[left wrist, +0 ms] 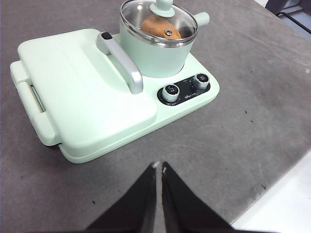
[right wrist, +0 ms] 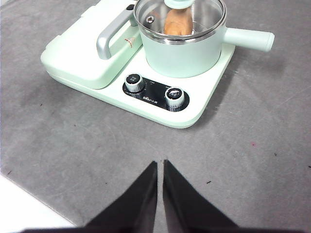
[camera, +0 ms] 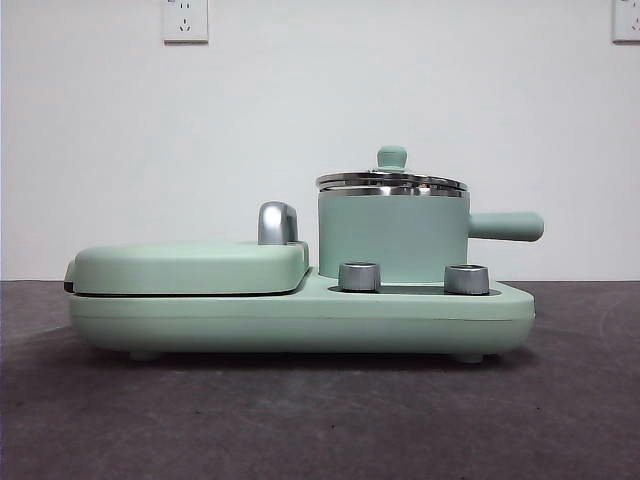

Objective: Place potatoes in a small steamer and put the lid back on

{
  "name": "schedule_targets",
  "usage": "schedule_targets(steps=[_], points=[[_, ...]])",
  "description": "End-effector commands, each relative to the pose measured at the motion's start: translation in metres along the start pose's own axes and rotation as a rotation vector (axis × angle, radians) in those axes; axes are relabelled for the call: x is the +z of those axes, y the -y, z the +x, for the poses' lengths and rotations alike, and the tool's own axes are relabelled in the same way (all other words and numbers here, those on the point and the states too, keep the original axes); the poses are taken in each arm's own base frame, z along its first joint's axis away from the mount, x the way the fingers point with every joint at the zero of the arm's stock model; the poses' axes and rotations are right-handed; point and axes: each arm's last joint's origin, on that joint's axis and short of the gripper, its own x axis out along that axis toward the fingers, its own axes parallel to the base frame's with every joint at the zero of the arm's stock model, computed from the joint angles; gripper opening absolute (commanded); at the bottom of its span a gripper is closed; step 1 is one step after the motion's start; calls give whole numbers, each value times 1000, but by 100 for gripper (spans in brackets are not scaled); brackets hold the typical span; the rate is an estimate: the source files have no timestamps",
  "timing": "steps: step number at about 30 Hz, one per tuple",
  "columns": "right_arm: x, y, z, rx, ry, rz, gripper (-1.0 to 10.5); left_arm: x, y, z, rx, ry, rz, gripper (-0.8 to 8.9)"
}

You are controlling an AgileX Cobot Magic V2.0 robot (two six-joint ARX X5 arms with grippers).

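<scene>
The mint-green small steamer [camera: 392,236] stands on the right half of the appliance base, its stubby handle pointing right. The glass lid [camera: 391,181] with its green knob sits flat on the rim. Through the glass, the orange-brown potato [left wrist: 158,26] [right wrist: 177,23] lies inside the pot. My left gripper [left wrist: 159,167] is shut and empty, hovering over the mat well in front of the appliance. My right gripper [right wrist: 160,163] is likewise shut and empty, back from the control knobs. Neither gripper shows in the front view.
A flat mint-green griddle [camera: 190,266] with a chrome handle [camera: 277,222] fills the left half of the base. Two steel dials [camera: 359,276] [camera: 466,279] sit in front of the pot. Grey mat surrounds the appliance; the table's white edge [left wrist: 286,204] lies near my left gripper.
</scene>
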Motion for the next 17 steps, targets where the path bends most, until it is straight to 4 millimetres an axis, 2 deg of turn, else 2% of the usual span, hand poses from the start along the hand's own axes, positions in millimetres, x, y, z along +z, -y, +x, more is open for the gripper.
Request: schedule_targets(steps=[1, 5, 8, 10, 12, 17], points=[[3, -1, -1, 7, 14, -10, 18, 1, 1, -1, -8, 29, 0, 14], [3, -1, -1, 8, 18, -9, 18, -9, -5, -1, 18, 95, -22, 14], [3, -1, -1, 7, 17, -9, 18, -27, -19, 17, 47, 197, -51, 14], [3, -1, -1, 7, 17, -10, 18, -44, -34, 31, 148, 290, -51, 14], [3, -1, -1, 7, 17, -10, 18, -71, -51, 44, 295, 350, -43, 14], [3, -1, -1, 7, 18, -10, 18, -128, -77, 71, 507, 398, -42, 14]])
